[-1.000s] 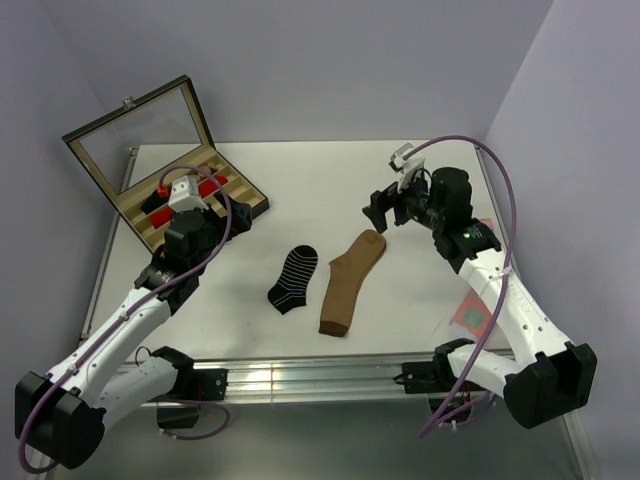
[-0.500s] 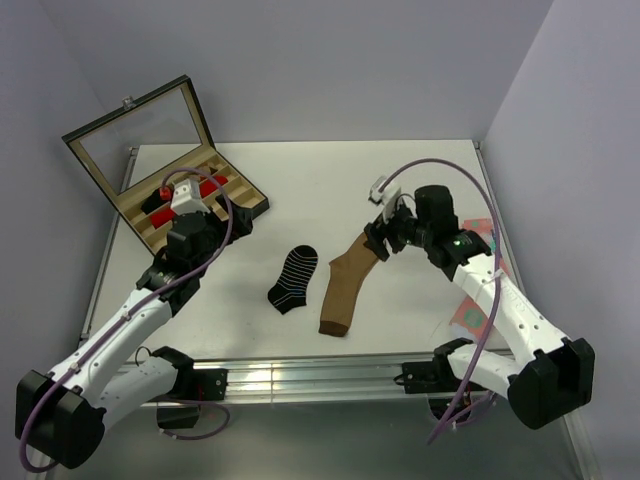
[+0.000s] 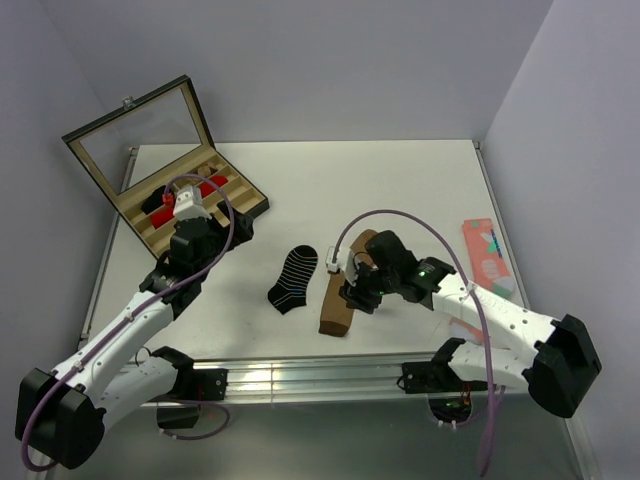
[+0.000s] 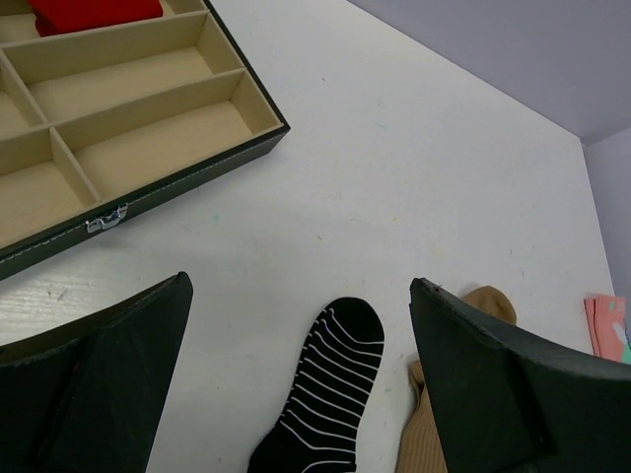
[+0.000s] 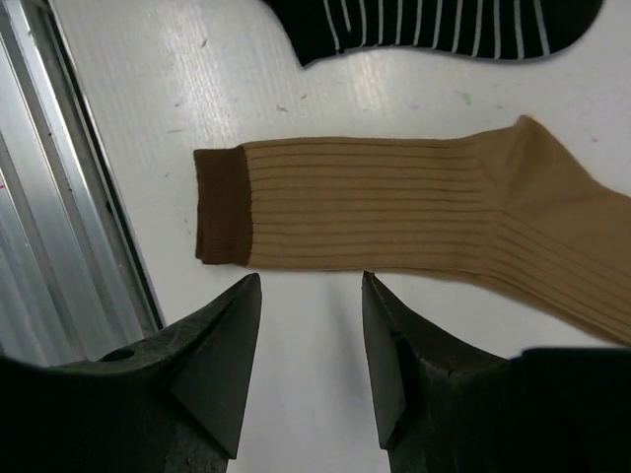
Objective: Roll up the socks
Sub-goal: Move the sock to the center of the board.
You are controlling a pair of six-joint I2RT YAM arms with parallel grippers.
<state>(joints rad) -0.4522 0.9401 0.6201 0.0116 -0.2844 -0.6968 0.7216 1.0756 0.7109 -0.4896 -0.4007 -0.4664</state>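
Two socks lie flat side by side in the middle of the table. The short black sock with thin white stripes (image 3: 293, 279) (image 4: 327, 394) (image 5: 444, 25) is on the left, the longer tan-brown sock (image 3: 333, 312) (image 5: 394, 202) (image 4: 490, 302) on the right. My right gripper (image 3: 357, 290) (image 5: 308, 281) hovers low over the tan sock's leg near its dark brown cuff (image 5: 222, 207). Its fingertips are open, just off the sock's edge, with only bare table between them. My left gripper (image 3: 232, 225) (image 4: 299, 286) is wide open above the table, behind and left of the black sock, holding nothing.
An open wooden box (image 3: 135, 218) (image 4: 148, 118) with compartments and a raised glass lid (image 3: 140, 130) stands at the back left, red rolled bundles (image 3: 190, 190) (image 4: 94, 12) inside. A coral-pink patterned sock (image 3: 487, 250) (image 4: 606, 325) lies at the right. An aluminium rail (image 3: 300, 375) (image 5: 59, 197) runs along the near edge.
My right arm has swung from the back right down and forward to the cuff end of the tan sock, its jaws narrowing by about half. The left arm has barely moved.
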